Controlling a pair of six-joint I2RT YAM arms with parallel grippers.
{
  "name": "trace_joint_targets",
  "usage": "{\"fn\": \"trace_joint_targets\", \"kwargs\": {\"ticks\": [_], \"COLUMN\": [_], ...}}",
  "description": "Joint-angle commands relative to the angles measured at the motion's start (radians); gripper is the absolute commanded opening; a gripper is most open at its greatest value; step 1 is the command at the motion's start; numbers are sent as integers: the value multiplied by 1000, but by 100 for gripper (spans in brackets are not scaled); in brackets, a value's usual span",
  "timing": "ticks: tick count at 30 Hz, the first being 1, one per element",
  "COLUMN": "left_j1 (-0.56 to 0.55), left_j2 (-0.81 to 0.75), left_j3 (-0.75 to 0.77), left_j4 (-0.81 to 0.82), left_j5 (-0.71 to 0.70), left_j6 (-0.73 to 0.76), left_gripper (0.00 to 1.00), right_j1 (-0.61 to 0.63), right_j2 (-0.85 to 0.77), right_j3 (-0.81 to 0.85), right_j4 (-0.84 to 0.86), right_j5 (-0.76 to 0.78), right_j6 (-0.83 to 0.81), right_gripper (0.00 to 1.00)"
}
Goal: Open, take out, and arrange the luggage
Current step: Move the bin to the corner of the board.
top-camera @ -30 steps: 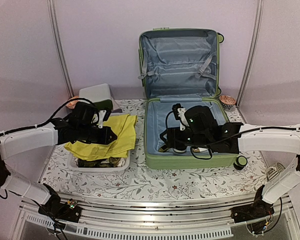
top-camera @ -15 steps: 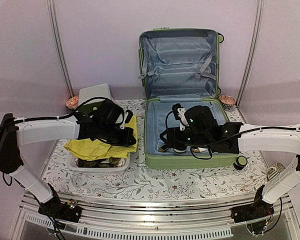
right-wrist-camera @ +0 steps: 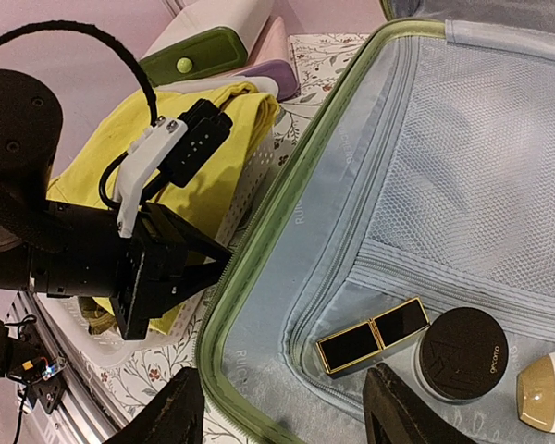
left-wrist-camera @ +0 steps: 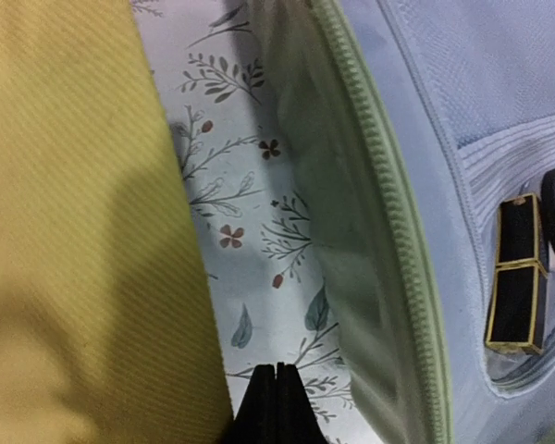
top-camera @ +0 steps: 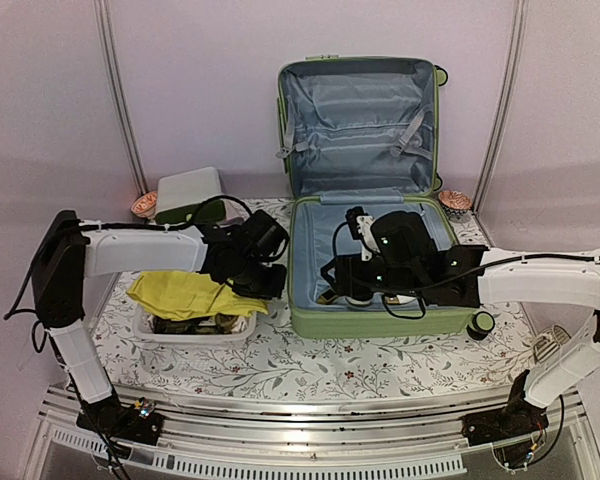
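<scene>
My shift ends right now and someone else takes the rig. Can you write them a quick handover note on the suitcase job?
Left gripper: shut, empty, over the tablecloth between the white basket and the luggage.
Right gripper: open, empty, over the luggage's lower half.
Luggage: open, lid upright at the back.
Done: opened; a yellow cloth lies on the basket.
Left: black-and-gold case, round dark compact and white bottle lie inside; take out and arrange.
</scene>
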Motion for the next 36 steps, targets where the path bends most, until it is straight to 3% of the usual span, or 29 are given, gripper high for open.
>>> {"fn": "trace_joint_targets", "kwargs": {"ticks": [1, 5, 13, 20, 29, 36], "left_j1": [26, 68, 301, 316, 281, 327], "left_j2": [-5, -67, -244, -275, -269, -202], "left_j3": [-45, -122, -316, -273, -235, -219], "left_j4": [-224, -270, -226, -252, -123, -136], "left_j5": [-183, -216, -211, -213, -58, -191], "left_j6": [23, 53, 126, 165, 210, 183], "left_gripper": [0, 0, 0, 0, 0, 0], "right_j1": [-3, -3, -4, -4, -3, -3], "right_j2": [-27, -20, -25, -27, -10, -19], "right_j3": [-14, -11, -26, -18, -6, -8], "right_j4": [11, 13, 23, 23, 29, 15], "right_j5": [21, 18, 13, 14, 1, 7], "right_j6": [-2, -4, 1, -7, -2, -2], "right_gripper": [61, 61, 61, 61, 61, 61]}}
